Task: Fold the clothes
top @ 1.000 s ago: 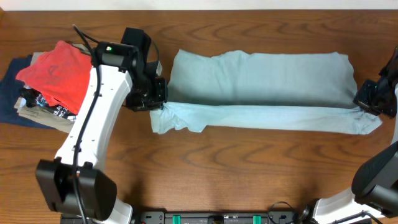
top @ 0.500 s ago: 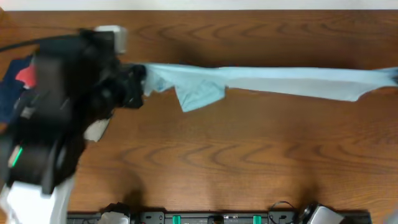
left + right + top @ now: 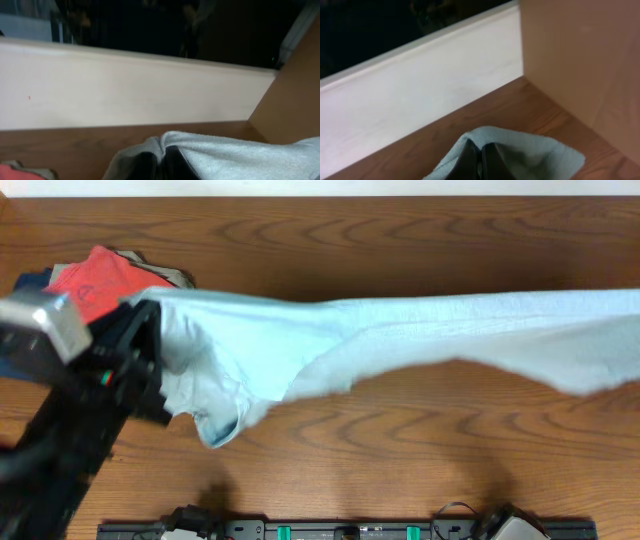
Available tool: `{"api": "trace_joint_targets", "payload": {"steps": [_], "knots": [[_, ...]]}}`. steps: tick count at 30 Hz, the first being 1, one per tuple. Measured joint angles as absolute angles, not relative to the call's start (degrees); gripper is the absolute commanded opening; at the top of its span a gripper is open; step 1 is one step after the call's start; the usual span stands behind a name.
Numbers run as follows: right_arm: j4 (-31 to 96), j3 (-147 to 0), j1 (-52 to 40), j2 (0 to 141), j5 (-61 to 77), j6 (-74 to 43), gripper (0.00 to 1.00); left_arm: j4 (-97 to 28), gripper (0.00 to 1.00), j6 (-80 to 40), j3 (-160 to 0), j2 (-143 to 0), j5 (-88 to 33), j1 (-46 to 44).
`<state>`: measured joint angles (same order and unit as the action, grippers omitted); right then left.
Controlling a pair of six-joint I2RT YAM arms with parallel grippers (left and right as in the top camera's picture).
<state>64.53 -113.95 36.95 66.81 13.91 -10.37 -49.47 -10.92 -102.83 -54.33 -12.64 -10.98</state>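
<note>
A light blue garment [image 3: 400, 340] hangs stretched across the overhead view, lifted off the wooden table. My left gripper [image 3: 161, 160] is shut on its left end; the cloth drapes over both fingers in the left wrist view [image 3: 225, 155]. The left arm [image 3: 90, 400] is raised close to the overhead camera at the left. My right gripper [image 3: 480, 159] is shut on the garment's right end [image 3: 530, 152]. The right arm itself is out of the overhead view.
A pile of other clothes, with a red piece [image 3: 95, 280] on top and dark blue beneath, lies at the table's back left. A white wall runs along the table's far edge [image 3: 125, 85]. A wooden side panel [image 3: 580, 65] stands at the right.
Both grippers have lifted the garment high off the table toward the camera. It went from lying folded flat to hanging stretched and opened out. The left arm swung forward and left.
</note>
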Motion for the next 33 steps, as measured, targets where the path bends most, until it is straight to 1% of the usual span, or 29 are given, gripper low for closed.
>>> {"api": "trace_joint_targets", "payload": {"steps": [7, 11, 14, 16, 20, 23, 26, 28, 30, 33], "knots": [[65.32, -113.91, 36.16, 77.21, 18.48, -9.39, 0.01, -48.99, 0.06, -10.92, -102.83, -68.82, -12.47, -10.98], [63.99, -113.82, 33.47, 85.1, 19.29, -8.4, 0.01, -45.3, 0.06, -10.9, -102.74, -79.55, -12.47, -10.98], [57.98, -113.71, 30.3, 91.79, 19.42, -8.27, 0.01, -38.89, 0.06, -10.87, -102.63, -87.53, -12.45, -10.9], [51.99, -113.62, 28.32, 96.16, 19.57, -9.02, 0.01, -31.44, 0.06, -10.96, -102.45, -92.14, -12.45, -10.59], [37.28, -112.92, 25.5, 102.04, 19.84, -14.39, 0.01, -19.9, 0.06, -14.0, -102.45, -98.0, -12.75, -9.26], [26.48, -112.22, 24.93, 102.59, 20.43, -19.57, 0.01, -13.47, 0.06, -17.28, -104.42, -99.55, -14.96, -7.7], [18.37, -112.38, 25.32, 100.27, 20.67, -23.62, 0.01, -10.13, 0.06, -19.11, -111.74, -99.98, -16.27, -6.94], [17.5, -112.44, 25.96, 97.54, 20.36, -25.06, 0.01, -9.74, 0.06, -19.68, -118.39, -99.83, -16.78, -6.76], [19.14, -112.64, 26.92, 93.95, 19.62, -25.47, 0.01, -12.14, 0.06, -19.68, -124.95, -98.76, -17.39, -6.74], [25.34, -114.19, 28.38, 88.92, 18.26, -24.45, 0.01, -22.83, 0.06, -19.68, -131.5, -95.88, -19.0, -6.74]]}}
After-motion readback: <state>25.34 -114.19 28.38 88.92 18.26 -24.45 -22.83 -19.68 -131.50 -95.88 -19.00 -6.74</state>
